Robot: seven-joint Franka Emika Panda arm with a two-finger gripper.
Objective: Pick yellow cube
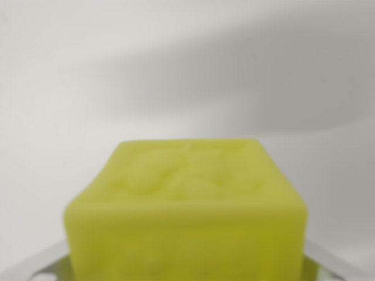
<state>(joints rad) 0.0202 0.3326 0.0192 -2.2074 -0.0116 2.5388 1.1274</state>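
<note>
Yellow cube (186, 213) fills the lower middle of my wrist view, very close and blurred. Top face bumpy, edges rounded: I judge it light, slightly soft foam, not slippery; take it by opposite side faces. Metal glints at both lower corners beside the cube; pincer opening unclear, cannot tell. Behind the cube, plain white surface (176, 70), shadowed, bare.

One yellow cube (186, 213) is in view, with one pale surface (70, 88) behind it.
</note>
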